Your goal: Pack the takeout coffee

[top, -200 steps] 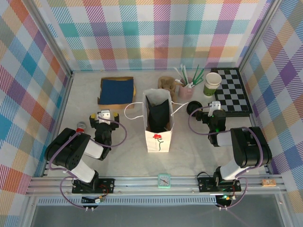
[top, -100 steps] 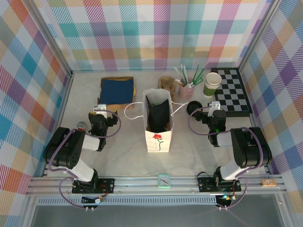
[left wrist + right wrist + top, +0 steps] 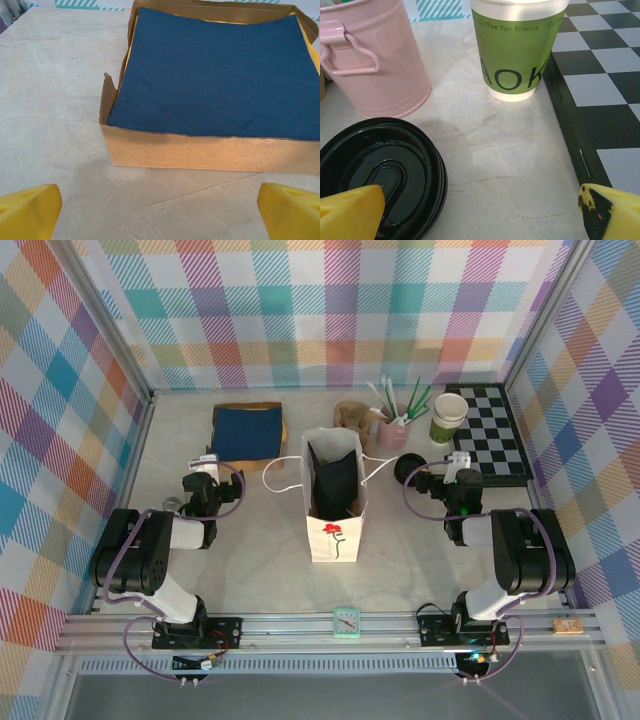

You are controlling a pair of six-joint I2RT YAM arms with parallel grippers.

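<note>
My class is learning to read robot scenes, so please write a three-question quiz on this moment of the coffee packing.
1. True or false: the takeout coffee already stands inside the white paper bag.
2. What lies in front of the left gripper? A) a chessboard B) a cardboard box of blue napkins C) a clock
3. Fill in: the right gripper, next to the coffee cup, is ____ (open or shut).

Key: 1 false, it stands on the table beside the bag; 2 B; 3 open.
</note>
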